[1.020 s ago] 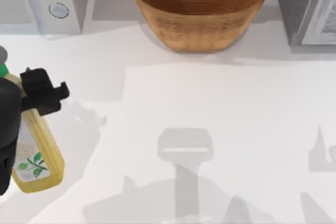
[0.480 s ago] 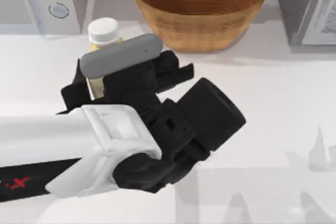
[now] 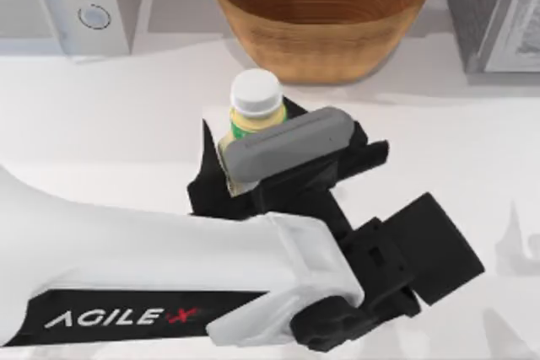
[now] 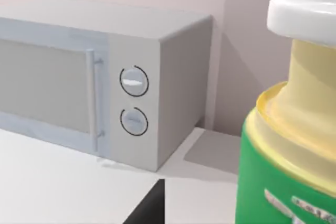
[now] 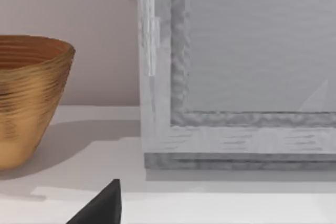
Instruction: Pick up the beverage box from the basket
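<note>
Left gripper [image 3: 253, 158] clamped the pale-yellow beverage box [image 3: 251, 120], green band, white cap, basket [image 3: 321, 14] just beyond it.

This is a rendered kitchen countertop. A white microwave [image 4: 105, 82] with a handle and two round dials sits at the counter's back left, against a plain pale wall. A woven basket [image 3: 321, 14] stands at the back centre on the smooth white counter [image 3: 126, 132]. A grey boxy appliance [image 5: 236, 72] occupies the back right corner, just beside the basket.
</note>
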You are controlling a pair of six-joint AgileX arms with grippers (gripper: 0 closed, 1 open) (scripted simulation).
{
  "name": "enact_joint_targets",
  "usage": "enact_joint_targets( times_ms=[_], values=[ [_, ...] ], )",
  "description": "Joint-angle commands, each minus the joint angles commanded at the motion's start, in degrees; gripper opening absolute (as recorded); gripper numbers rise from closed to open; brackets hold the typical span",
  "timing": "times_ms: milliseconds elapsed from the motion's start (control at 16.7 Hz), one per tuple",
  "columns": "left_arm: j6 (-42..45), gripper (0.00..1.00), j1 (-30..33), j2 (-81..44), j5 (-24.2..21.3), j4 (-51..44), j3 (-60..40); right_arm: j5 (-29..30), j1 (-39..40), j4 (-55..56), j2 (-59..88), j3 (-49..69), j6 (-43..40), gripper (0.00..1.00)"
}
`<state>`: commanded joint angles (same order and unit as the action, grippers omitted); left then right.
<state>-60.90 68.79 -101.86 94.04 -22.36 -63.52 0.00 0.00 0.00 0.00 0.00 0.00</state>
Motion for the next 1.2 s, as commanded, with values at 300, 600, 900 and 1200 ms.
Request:
enact_joint_targets(
  times_ms=[300, 600, 900, 1200],
  values=[
    [-0.4, 0.0, -0.4, -1.3, -3.2, 3.7, 1.2, 0.0, 0.0, 0.0, 0.0, 0.0, 0.0, 1.0],
    [-12.7, 0.0, -0.8, -5.7, -1.8, -8.1, -2.3, 0.0, 0.0, 0.0, 0.0, 0.0, 0.0, 1.0],
    [-35.7, 0.0, -2.3, -12.2, 0.4, -29.8, -8.1, 0.0, 0.0, 0.0, 0.0, 0.0, 0.0, 1.0],
    [-59.5, 0.0, -4.4, -18.4, 1.3, -53.2, -13.2, 0.0, 0.0, 0.0, 0.0, 0.0, 0.0, 1.0]
  ],
)
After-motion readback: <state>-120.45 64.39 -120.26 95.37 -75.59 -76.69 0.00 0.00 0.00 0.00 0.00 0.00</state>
